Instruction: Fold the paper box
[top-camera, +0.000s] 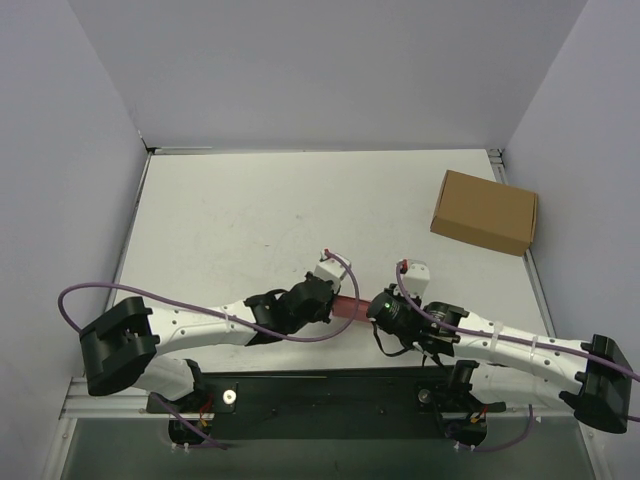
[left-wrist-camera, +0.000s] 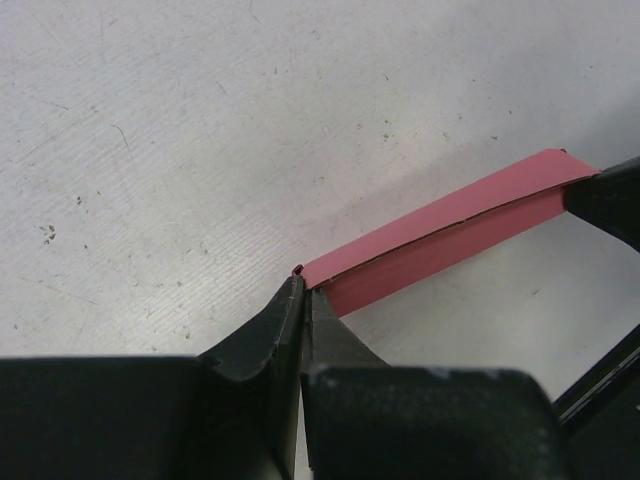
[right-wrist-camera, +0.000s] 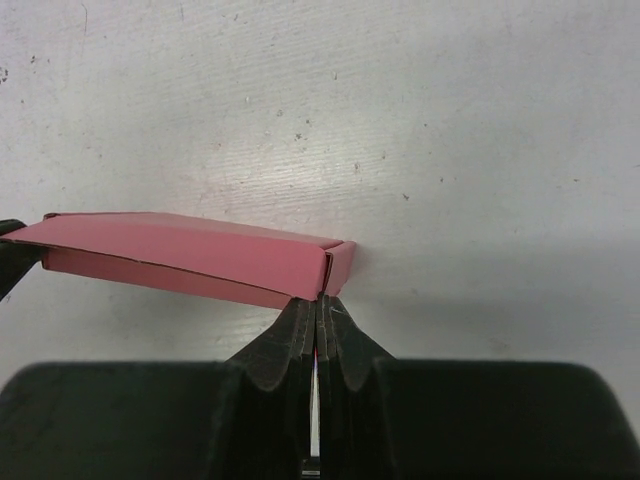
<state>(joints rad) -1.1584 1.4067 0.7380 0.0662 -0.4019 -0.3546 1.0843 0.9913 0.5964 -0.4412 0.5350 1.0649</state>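
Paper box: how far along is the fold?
Done: the paper box is already a slim closed shape, with one end flap folded up. In hand: left tool and right tool each pinch an opposite end. Left: probably final tucking; whether the ends are tucked does not show.

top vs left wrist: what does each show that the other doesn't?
Top only: the brown box at the table's far right. Left wrist only: close up, the left gripper pinched shut on a corner of the paper box. Both: the paper box spanning between the left gripper and the right gripper, one at each end.
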